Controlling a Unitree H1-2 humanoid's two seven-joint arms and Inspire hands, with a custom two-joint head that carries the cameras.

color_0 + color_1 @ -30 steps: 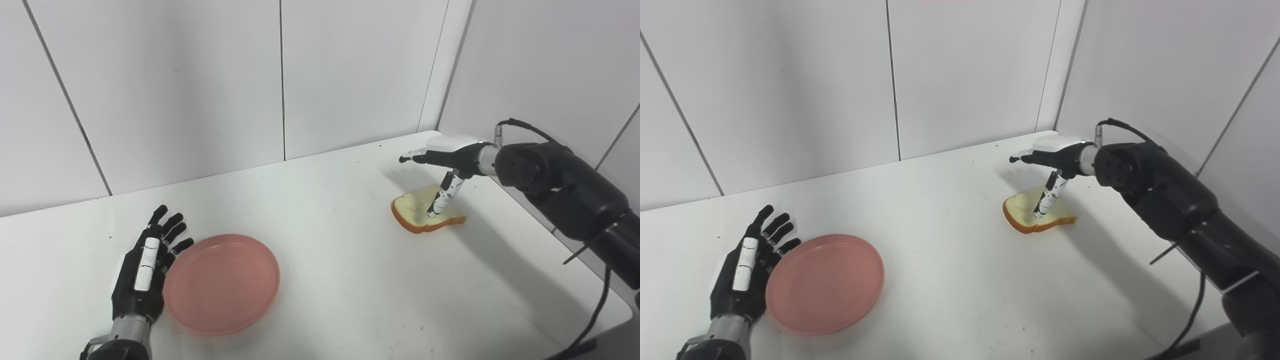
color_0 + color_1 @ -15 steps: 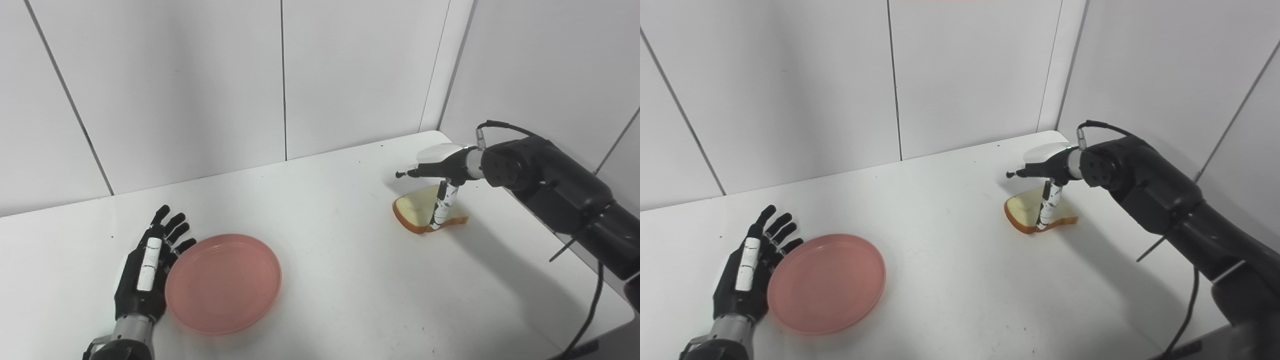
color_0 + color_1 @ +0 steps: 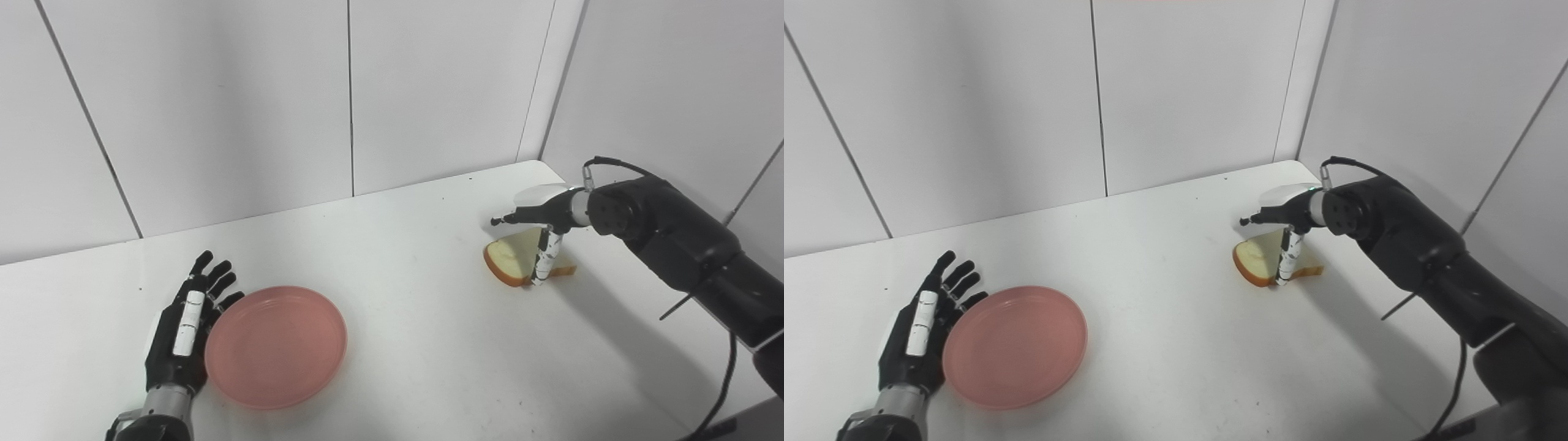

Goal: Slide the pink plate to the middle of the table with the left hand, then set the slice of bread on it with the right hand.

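The pink plate (image 3: 275,346) lies flat on the white table (image 3: 429,355) at the front left. My left hand (image 3: 184,327) rests open on the table, its fingers against the plate's left rim. The slice of bread (image 3: 509,260) lies near the table's far right corner and is flat, with its brown crust showing along its left and near edges. My right hand (image 3: 542,211) hovers over it, open. Its fingers (image 3: 505,218) point left above the slice and its thumb (image 3: 540,264) points straight down against the slice's near edge.
White wall panels stand close behind the table and along its right side. A black cable (image 3: 726,373) hangs from my right forearm past the table's right edge. Bare tabletop stretches between the plate and the bread.
My right hand has come lower and nearer, and its thumb has slid from the top of the bread to its near edge; the slice still lies flat. The left hand and plate have stayed put.
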